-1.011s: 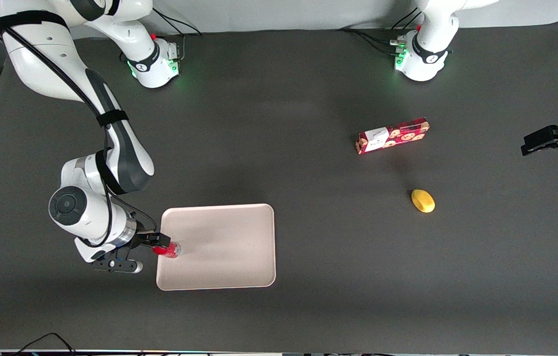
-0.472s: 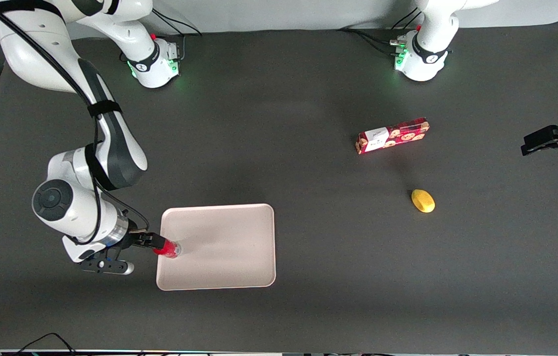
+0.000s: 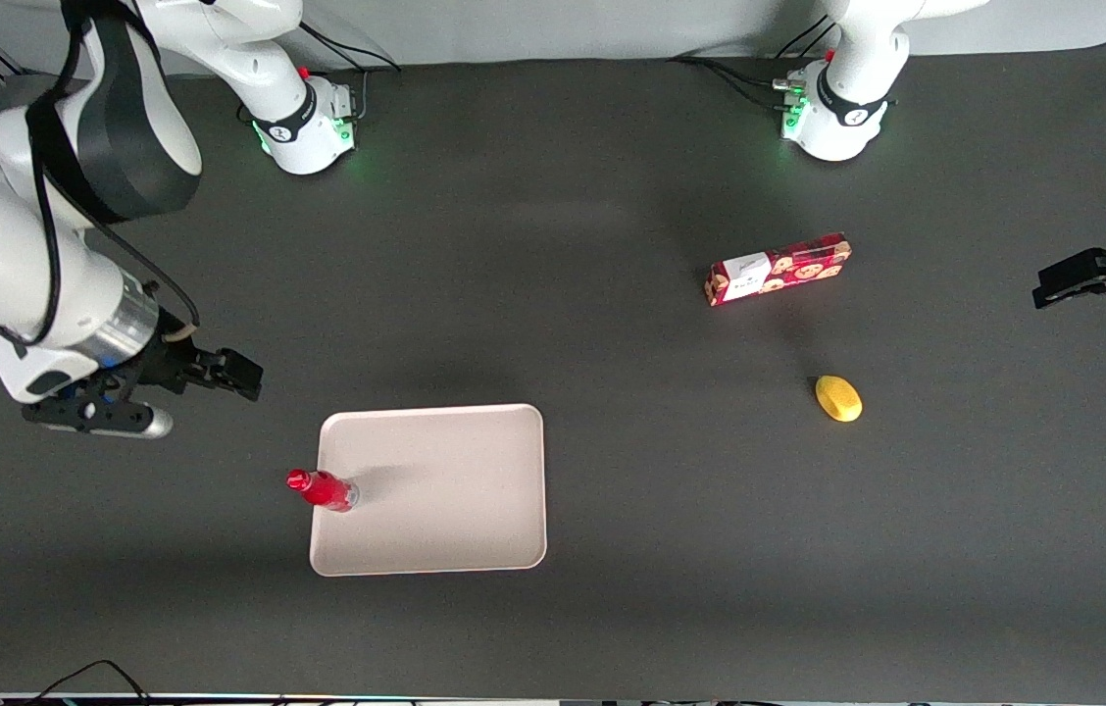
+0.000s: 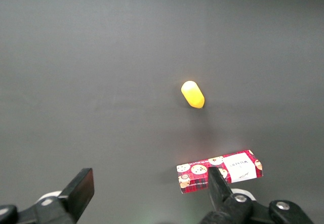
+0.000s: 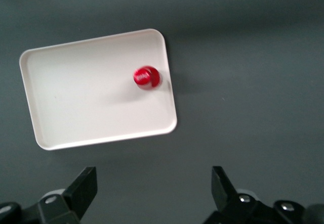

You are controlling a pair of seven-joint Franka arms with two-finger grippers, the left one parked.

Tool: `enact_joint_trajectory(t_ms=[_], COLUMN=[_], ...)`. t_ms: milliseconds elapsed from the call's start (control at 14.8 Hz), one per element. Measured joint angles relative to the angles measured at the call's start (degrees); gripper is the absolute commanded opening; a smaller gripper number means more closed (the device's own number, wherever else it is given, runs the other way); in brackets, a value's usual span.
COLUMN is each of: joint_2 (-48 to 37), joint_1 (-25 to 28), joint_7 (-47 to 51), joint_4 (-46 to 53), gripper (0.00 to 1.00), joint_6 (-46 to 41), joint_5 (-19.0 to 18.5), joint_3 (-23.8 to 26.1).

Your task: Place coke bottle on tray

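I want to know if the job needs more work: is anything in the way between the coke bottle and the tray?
Nothing visible is. The coke bottle already stands upright on the tray, near the rim at the working arm's end. The hand is open, raised above and clear of the bottle, holding nothing.

Table [image 3: 553, 196]: dark grey, matte, evenly lit from above
Wall [image 3: 563, 25]: pale strip along the table's edge
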Motion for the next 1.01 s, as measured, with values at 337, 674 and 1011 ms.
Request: enact_joint_trajectory(t_ms=[337,674,1011], joint_2=[-11.8,-12.4,-12.4], joint_1=[-4.6,-6.6,-8.5], joint_7=[-2.3,-4.1,-4.1], joint_4=[-9.1,-7.5,-7.7], gripper=[1.00,1.00,1.00], joint_6=[-4.9,-7.0,-7.2], joint_5=[0.0,0.2,3.2], joint_3=[-2.4,-4.8,-4.8])
